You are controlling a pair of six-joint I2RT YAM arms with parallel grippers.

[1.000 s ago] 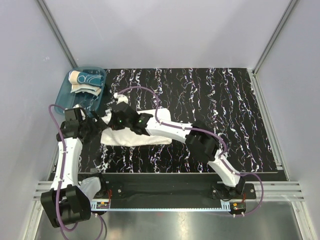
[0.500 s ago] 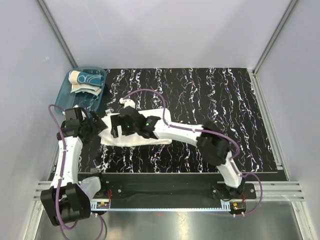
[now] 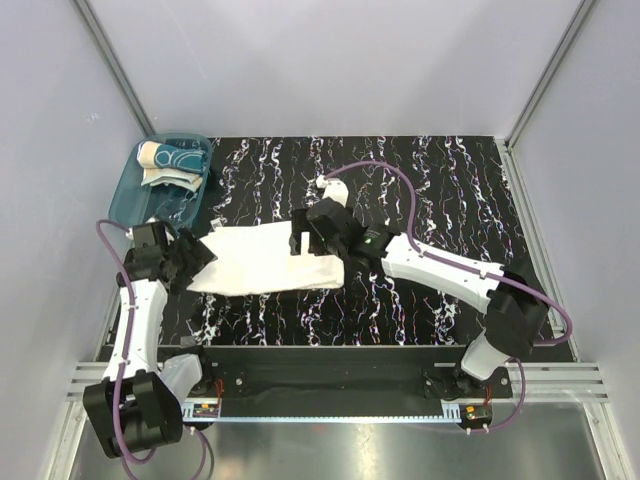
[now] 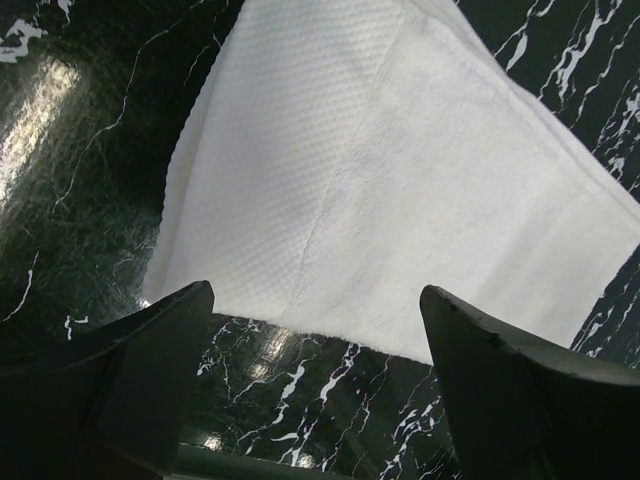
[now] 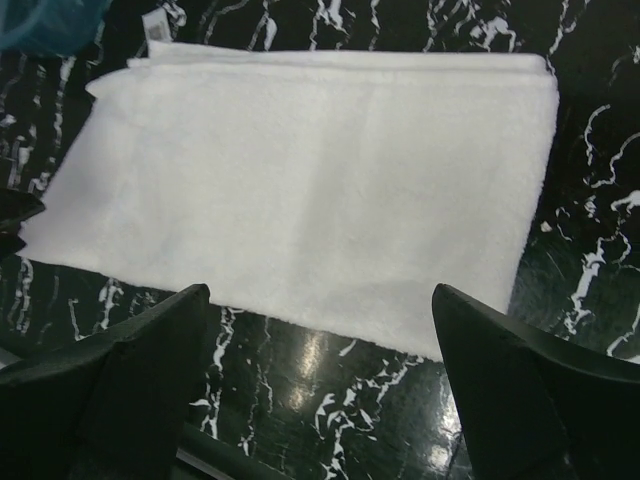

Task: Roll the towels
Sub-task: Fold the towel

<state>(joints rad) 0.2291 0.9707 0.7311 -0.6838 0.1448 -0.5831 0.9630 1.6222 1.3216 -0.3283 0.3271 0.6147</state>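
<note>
Progress on the task is judged to be at an early stage. The white towel [image 3: 265, 262] lies flat on the dark marbled surface [image 3: 450, 200], left of centre. It is folded into a long slab, with stacked edges visible along its far side in the right wrist view. No turn of a roll shows at either end.

The patterned towel [image 3: 170, 158] sits inside the teal tub [image 3: 128, 195] at the far left corner, well apart from the white one. It appears bundled (whether that counts as a proper roll cannot be told at this size), with some paler cloth beside it.

The left claw [image 3: 203, 258] stands at the white towel's left end, jaws spread wide and holding nothing. Its wrist view shows the towel's edge lying just beyond the two fingers, with bare surface between them. The right claw [image 3: 300, 242] hovers over the towel's right end, likewise wide open and empty. In its own view the cloth's near edge runs across the gap between the fingers without being pinched.

Remaining work, as judged:
- Grasp one short end of the white towel, turn it over on itself and carry the roll along the full length.
- Attend to the patterned towel if it is not already rolled.

Neither towel can be signed off as finished from these views.
</note>
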